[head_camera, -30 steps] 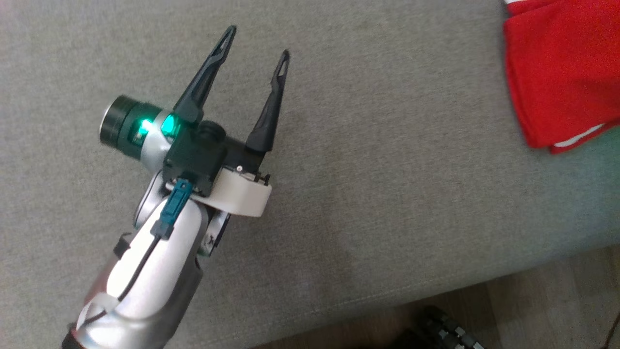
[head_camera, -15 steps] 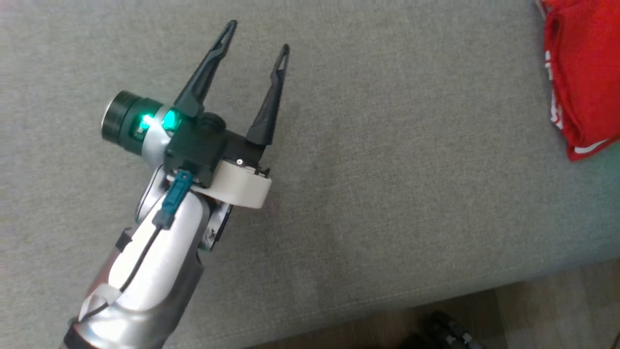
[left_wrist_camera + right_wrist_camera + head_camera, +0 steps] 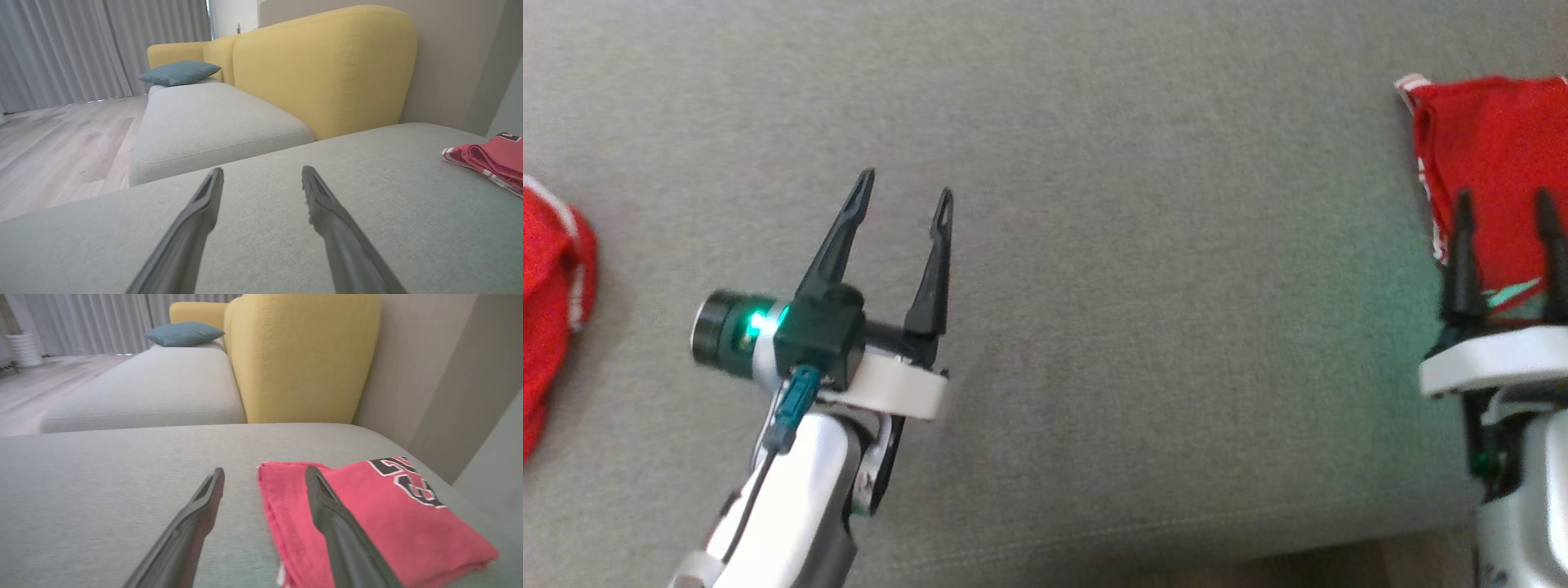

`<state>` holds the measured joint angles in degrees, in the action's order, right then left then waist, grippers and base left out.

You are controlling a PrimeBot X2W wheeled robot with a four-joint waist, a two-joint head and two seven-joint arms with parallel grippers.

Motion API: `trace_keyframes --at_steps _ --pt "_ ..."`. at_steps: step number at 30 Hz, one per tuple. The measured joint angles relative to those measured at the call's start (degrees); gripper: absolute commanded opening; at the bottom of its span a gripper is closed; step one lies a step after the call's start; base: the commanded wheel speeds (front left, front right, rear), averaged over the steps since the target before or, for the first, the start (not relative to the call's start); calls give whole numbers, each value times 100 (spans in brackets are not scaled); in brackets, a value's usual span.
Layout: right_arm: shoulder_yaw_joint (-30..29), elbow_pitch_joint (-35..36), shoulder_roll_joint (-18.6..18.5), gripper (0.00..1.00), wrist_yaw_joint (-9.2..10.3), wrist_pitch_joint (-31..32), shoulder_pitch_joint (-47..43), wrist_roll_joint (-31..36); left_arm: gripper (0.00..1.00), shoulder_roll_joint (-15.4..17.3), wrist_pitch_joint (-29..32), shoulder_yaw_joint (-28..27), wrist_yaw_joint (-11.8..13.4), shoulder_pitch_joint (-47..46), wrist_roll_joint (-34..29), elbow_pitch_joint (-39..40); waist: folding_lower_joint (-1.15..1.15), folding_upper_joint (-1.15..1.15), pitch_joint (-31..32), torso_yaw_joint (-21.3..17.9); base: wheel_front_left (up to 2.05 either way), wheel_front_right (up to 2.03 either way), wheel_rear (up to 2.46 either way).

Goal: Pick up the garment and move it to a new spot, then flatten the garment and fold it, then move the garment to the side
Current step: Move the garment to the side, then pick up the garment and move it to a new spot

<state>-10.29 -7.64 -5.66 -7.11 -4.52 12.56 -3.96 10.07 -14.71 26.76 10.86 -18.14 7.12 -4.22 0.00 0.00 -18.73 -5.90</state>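
My left gripper [image 3: 905, 186] and right gripper [image 3: 1503, 200] stand spread (empty). The right one might snag and undo the folded garment [image 3: 1494, 131] near the cushion's [image 3: 1135, 245] right edge.

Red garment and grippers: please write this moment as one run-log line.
garment: folded, on grey cushion | left gripper: open, empty | right gripper: open, at garment edge

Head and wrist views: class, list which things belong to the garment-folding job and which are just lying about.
Job: folded red fabric garment with black lettering; open left gripper; open right gripper.
Lying about: teal fabric cushion; yellow upholstered backrest; red white-trimmed cloth; grey curtains.
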Motion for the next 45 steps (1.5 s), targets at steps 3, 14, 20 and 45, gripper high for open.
trace_keyframes --at_steps 3,14,20,45 --pt "281 271 111 100 0 7 -239 -147 100 -7 0 -110 104 250 90 -1 0 0 181 158 0 0 0" --pt "861 864 267 100 0 154 -967 -327 100 15 0 -532 378 1048 293 -8 0 0 820 643 0 0 0" --pt "862 951 283 100 0 260 -1307 -366 100 44 0 -557 383 1316 323 -24 0 0 1113 774 0 0 0" --pt "862 1066 304 100 0 363 -1919 -614 100 196 8 -521 377 1789 437 -158 0 0 1763 801 0 0 0"
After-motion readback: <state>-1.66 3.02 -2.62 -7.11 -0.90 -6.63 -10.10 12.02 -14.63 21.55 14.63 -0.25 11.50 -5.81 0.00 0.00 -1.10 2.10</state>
